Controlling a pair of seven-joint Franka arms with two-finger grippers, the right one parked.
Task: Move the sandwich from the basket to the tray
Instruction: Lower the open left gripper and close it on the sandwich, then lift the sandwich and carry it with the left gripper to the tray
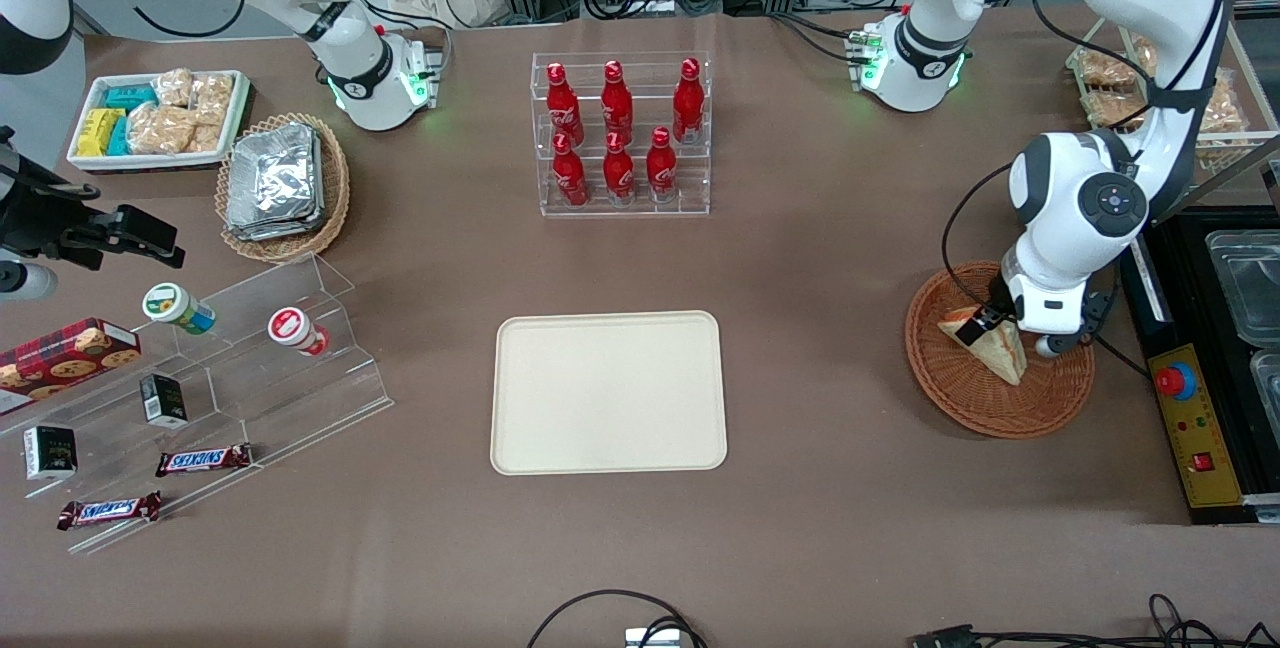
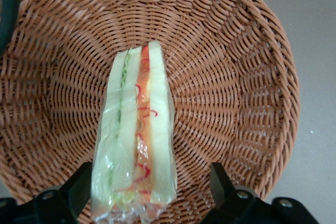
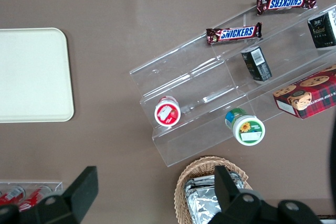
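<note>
One sandwich [image 2: 134, 140], still in the basket [image 1: 1040, 398]; transfer not started.
The hand [image 2: 149, 192] sits low over the wedge, fingers [image 2: 79, 187] apart and straddling it, not yet clamped. The tray [image 1: 608, 393] lies bare, well apart toward mid-surface. No object stands between basket and tray; the bottle rack [image 1: 620, 133] lies farther from the front camera.
</note>
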